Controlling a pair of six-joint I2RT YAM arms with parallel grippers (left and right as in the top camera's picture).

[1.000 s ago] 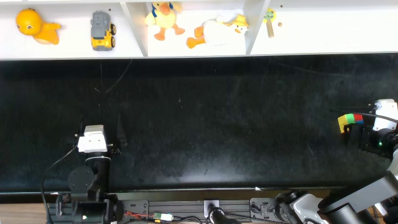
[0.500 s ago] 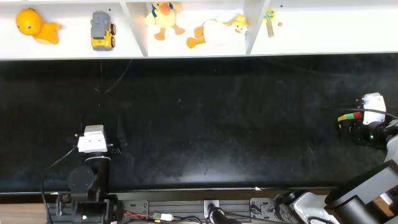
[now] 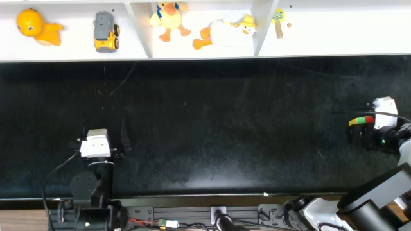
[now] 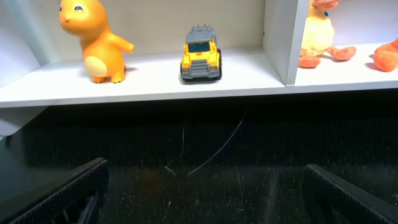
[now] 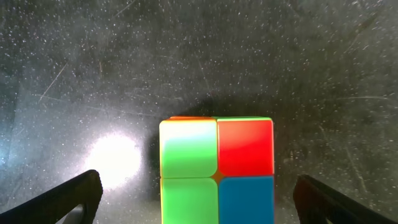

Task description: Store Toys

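- Toys number 6: 1 colour cube [image 5: 216, 168], 1 orange figure [image 3: 38, 27], 1 yellow truck [image 3: 105, 32], 1 yellow plush duck [image 3: 169, 19], 1 white plush duck [image 3: 225, 33] and 1 small figure [image 3: 279, 20].
- The white shelf [image 3: 321, 32] shows 3 compartments.
- Its left compartment holds 2 toys, the orange figure upright and the truck beside it, apart.
- Its middle compartment holds the 2 plush ducks. The yellow one sits up and the white one lies on its side.
- Its right compartment holds the small figure just beside the divider.
- The cube is not in the shelf. It lies on the black worktop [image 3: 225, 128], well in front of the shelf's right compartment.
- On the face toward the right wrist camera, 2 green tiles, 1 red and 1 blue show.
- The right gripper [image 5: 199, 202] hangs over the cube with its 2 fingers spread wide, the cube between them and untouched.
- The left gripper [image 4: 205, 199] sits well in front of the shelf's left compartment, facing it, fingers spread and holding nothing.
- Compared with 1 second ago, the right gripper has moved toward the shelf and over the cube, so less of the cube shows from above. The cube, the 5 shelved toys and the left arm have not moved.
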